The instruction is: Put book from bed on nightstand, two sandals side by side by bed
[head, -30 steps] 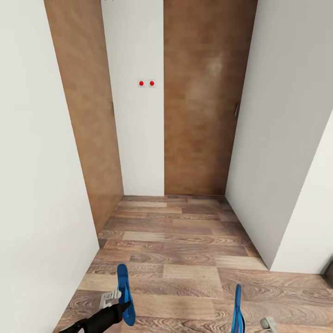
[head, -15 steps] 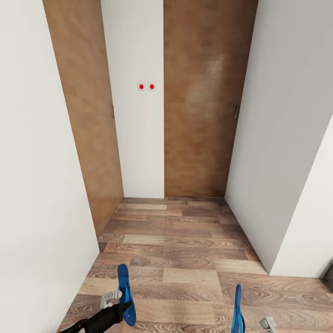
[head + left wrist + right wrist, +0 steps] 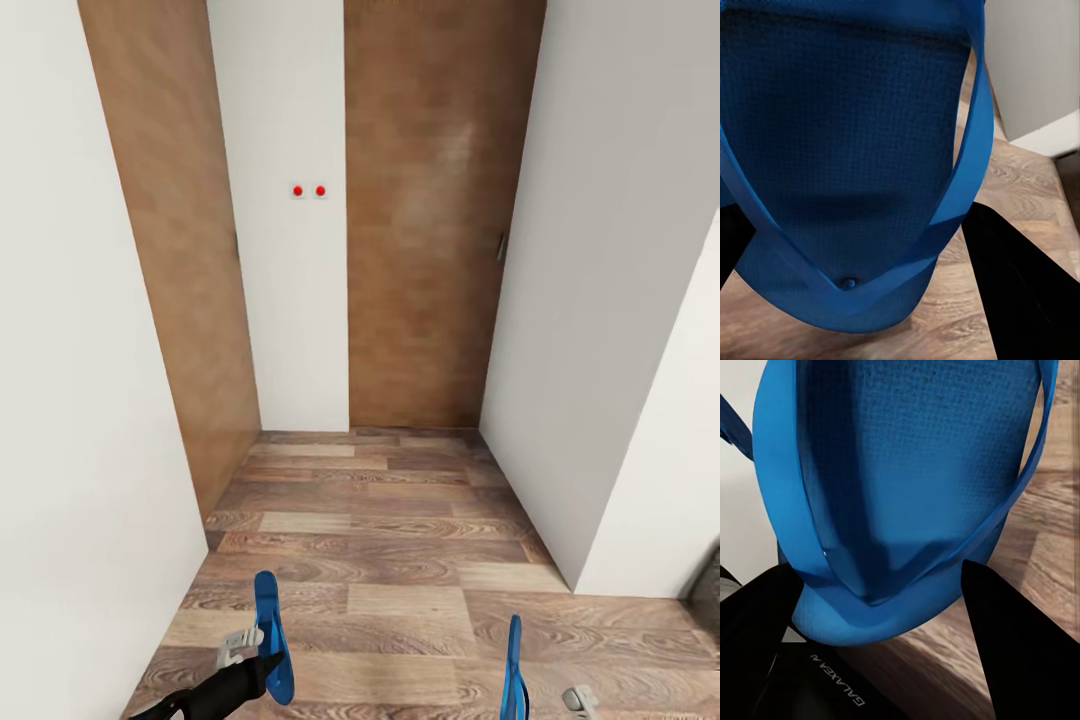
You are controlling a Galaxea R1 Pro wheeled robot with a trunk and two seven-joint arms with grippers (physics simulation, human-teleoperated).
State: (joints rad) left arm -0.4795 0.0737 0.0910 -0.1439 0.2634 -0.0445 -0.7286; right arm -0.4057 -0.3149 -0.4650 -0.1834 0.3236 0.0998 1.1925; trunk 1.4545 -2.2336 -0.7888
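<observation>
At the bottom of the frame, the left pincer (image 3: 250, 655) and the right pincer (image 3: 545, 700) each grip a blue sandal (image 3: 268, 640) (image 3: 513, 668) over the wood floor (image 3: 400, 560).

The right sandal (image 3: 514, 672) is cut off by the head view's near edge, along with most of the right gripper (image 3: 578, 700). The left sandal (image 3: 855, 165) overruns the left wrist view.

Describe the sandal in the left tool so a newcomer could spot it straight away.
Start at the wood-plank floor of the narrow hallway and drop to the head view's lower left corner, where the left tool comes in. The bright blue flip-flop stands there on edge; its twin is at the lower right.
</observation>
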